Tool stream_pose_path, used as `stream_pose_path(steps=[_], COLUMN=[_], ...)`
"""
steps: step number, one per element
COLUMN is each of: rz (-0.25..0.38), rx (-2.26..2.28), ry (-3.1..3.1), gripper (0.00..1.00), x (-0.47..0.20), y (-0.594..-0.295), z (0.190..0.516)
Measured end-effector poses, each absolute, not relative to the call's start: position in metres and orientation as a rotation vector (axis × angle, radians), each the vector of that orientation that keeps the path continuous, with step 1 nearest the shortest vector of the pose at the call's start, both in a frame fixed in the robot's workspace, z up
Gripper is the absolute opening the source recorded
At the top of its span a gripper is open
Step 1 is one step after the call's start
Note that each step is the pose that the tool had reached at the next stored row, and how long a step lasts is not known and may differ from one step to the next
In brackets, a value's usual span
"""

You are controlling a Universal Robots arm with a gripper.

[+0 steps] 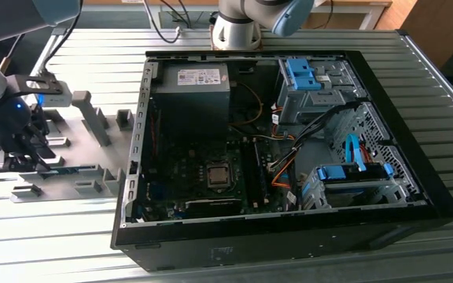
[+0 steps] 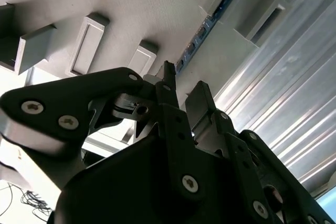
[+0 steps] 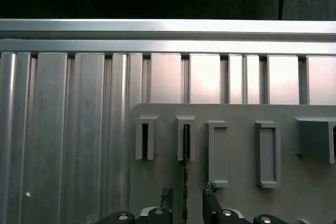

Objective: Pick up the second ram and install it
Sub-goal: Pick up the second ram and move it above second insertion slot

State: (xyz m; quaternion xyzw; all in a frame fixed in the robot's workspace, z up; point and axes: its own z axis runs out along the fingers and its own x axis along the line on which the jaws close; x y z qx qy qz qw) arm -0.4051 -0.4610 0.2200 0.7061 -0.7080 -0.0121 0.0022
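Green-blue memory stick [image 3: 185, 150] stands on edge in the grey holder [image 3: 236, 114], between the spread jaws of the gripper [image 3: 188, 192]; closing off-centre could tilt it and jam it in its slots

My robotics lab bench: ribbed aluminium table [image 1: 53, 247], grey fixture plate [image 3: 294, 198] under my gripper [image 3: 188, 190], lidless PC case [image 1: 289, 242] alongside.
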Motion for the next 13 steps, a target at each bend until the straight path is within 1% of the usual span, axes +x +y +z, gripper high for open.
stream_pose_path(steps=[13], rz=[-0.038], rx=[2.215], ry=[-2.221], gripper=[0.36], x=[-0.405], y=[-0.461], z=[0.201])
